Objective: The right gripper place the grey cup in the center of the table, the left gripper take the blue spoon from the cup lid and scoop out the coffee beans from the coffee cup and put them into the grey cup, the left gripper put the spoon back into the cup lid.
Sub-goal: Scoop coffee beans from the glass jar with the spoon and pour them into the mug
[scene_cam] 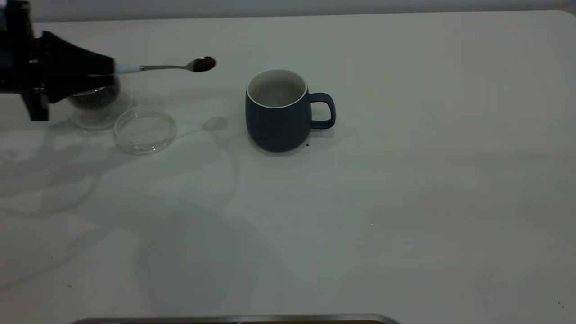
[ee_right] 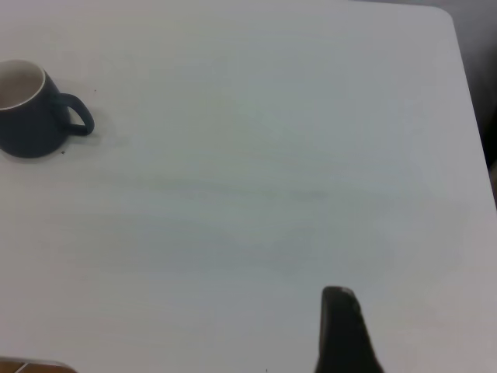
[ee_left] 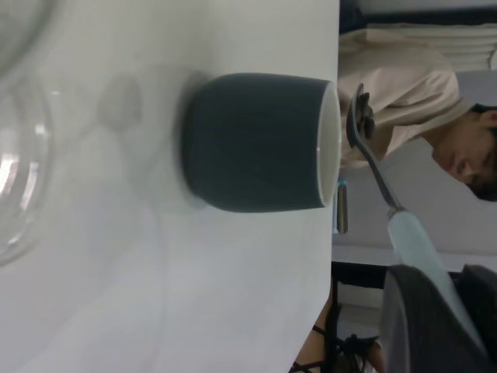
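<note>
At the upper left of the exterior frame, the left gripper [scene_cam: 105,72] reaches in from the edge with its jaws closed on the pale handle of the blue spoon [scene_cam: 168,66]. The spoon is held roughly level above the table [scene_cam: 405,202], its bowl pointing toward the grey cup [scene_cam: 281,112] but short of the rim. Dark coffee beans [scene_cam: 203,64] sit in the bowl, and the left wrist view shows a small clump riding on it.

The grey cup stands upright near the middle of the frame, handle turned to the right. Partly behind the gripper is the coffee cup [scene_cam: 96,105], with the cup lid [scene_cam: 145,130] lying flat just beside it.

The spoon is light and stiff, but its glazed-looking handle seems slippery, so a grip well back on the handle, as here, is likely best. The beans are loose and will probably roll off if the bowl tilts early, so it should stay level until it is over the mug's mouth.

The right gripper [ee_right: 342,334] shows only as a dark tip over bare table well apart from the mug; whether its jaws are open cannot be told.
</note>
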Tool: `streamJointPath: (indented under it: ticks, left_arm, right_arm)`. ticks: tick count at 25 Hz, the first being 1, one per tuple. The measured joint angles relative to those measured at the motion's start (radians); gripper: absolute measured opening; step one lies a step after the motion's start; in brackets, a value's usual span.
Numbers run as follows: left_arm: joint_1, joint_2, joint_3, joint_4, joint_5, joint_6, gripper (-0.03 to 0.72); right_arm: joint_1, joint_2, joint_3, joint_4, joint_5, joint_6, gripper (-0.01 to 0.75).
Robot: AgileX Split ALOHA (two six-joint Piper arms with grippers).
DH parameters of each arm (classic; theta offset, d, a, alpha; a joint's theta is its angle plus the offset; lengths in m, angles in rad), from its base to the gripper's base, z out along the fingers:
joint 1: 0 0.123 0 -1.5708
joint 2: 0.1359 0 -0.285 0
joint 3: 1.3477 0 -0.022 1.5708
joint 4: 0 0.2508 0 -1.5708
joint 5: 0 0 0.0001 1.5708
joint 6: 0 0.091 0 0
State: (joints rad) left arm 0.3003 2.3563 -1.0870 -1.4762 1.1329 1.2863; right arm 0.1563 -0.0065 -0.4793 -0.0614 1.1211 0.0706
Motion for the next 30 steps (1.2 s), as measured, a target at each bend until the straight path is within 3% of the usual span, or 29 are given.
streamJointPath:
  ticks: [14,30]
  left_arm:
    - [-0.116,0.0,0.0,-0.071,0.0,0.005,0.134]
    - [-0.158,0.072,0.0,-0.134,-0.031,0.045,0.134]
  right_arm:
    - [0.0,0.0,0.0,0.0,0.0,0.0,0.503]
    - [0.0,0.0,0.0,0.0,0.0,0.0,0.503]
